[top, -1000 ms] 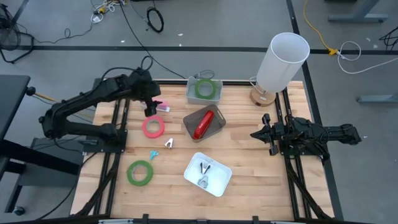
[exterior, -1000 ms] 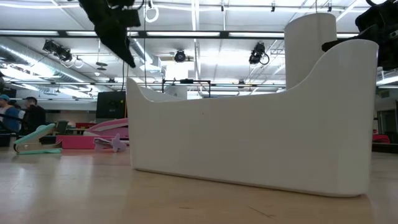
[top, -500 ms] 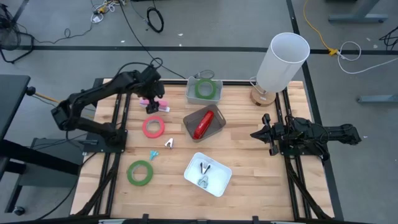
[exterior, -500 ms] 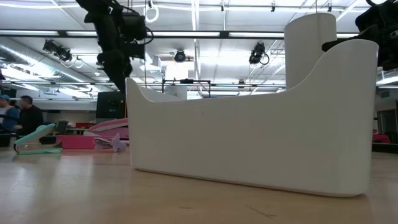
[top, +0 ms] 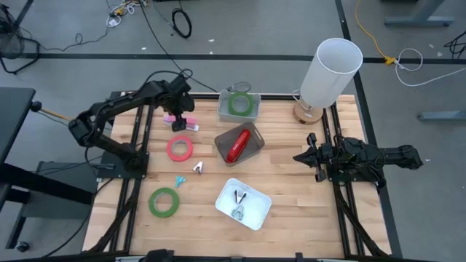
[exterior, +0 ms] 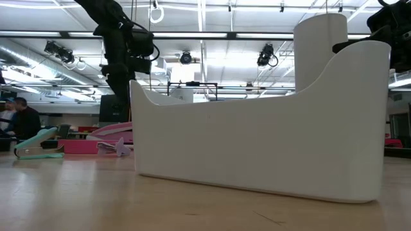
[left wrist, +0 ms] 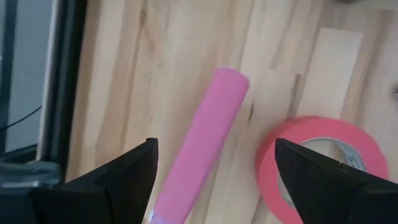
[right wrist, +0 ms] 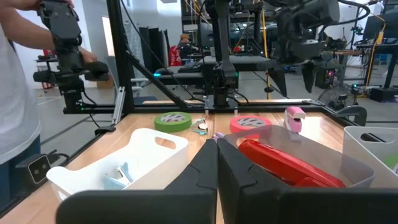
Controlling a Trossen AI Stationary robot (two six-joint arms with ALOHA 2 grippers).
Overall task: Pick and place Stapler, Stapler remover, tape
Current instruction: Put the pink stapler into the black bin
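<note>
Plainly, the greatest risk was judged to be a poor descent of the left gripper (top: 180, 116) onto the pink stapler (left wrist: 199, 146): the fingers (left wrist: 109, 186) were seen spread wide to either side of the long pink body and holding nothing, yet the red-pink tape roll (left wrist: 320, 165) lay just beside it, so one finger could have been brought down on the roll's rim, or the stapler nudged askew and gripped off-centre. The left arm was reached toward the far left corner of the table (top: 291, 211), its wrist turned downward above the stapler. The right gripper (top: 309, 158) was parked at the right side, its fingers shut. One green tape roll (top: 239, 104) lay in a far bin, another (top: 164, 201) on the boards, and a red stapler (top: 237, 145) in the grey tray.
</note>
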